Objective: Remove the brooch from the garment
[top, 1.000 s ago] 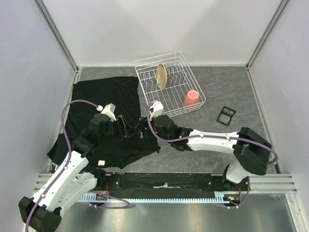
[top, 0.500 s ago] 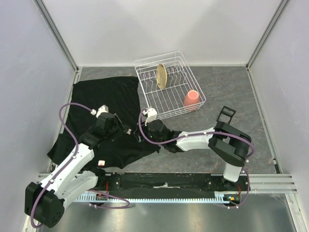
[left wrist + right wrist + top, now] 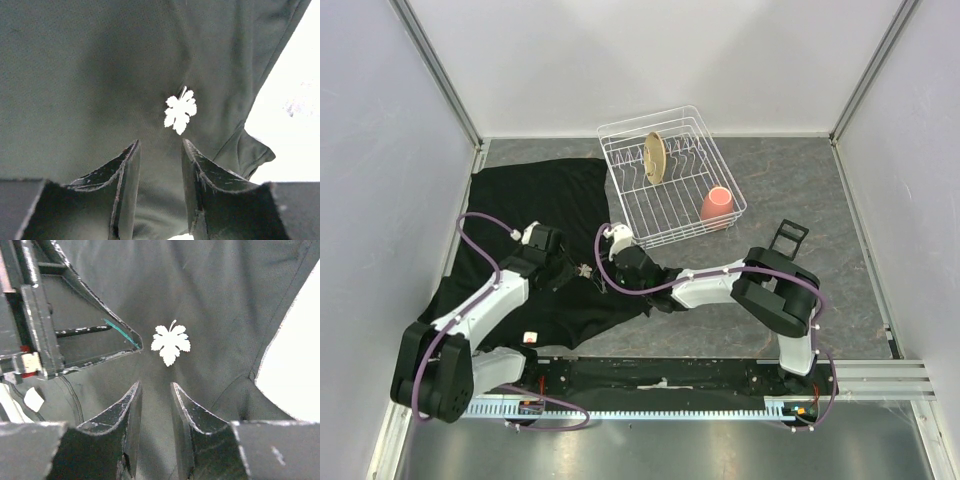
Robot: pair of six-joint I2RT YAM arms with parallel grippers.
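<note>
A large, wrinkled black fabric shirt (image 3: 535, 195) lies spread over the left part of the grey marbled worktop (image 3: 800, 180). Both arms reach in low over its near-right portion, their tips facing each other. The brooch, a small whitish pin with lobed petals (image 3: 180, 111), sits pinned on the dark cloth between them.

In the left wrist view the left pincer (image 3: 160, 145) has its jaws partly apart, with only fabric showing in the gap. The pin lies just beyond the fingertips, a little towards the right-hand finger, and is not gripped.

The right wrist view shows much the same. The right pincer (image 3: 155, 386) stands with a narrower gap and nothing held, the brooch (image 3: 170, 344) just ahead of its tips. One finger of the left pincer (image 3: 131, 340) points in from the left, its tip just beside the pin but apart from it. Whether any fingertip presses on the cloth I cannot tell.

From above, the two pincers — left (image 3: 582, 270), right (image 3: 603, 272) — nearly meet over the shirt's dark folds. A white wire dish rack (image 3: 670, 180) stands behind them, holding an upright tan plate (image 3: 654, 157) and a pink cup (image 3: 718, 203). A small black square frame (image 3: 787, 238) lies to the right on the worktop, and a small white tag (image 3: 530, 338) lies on the shirt's near edge.
</note>
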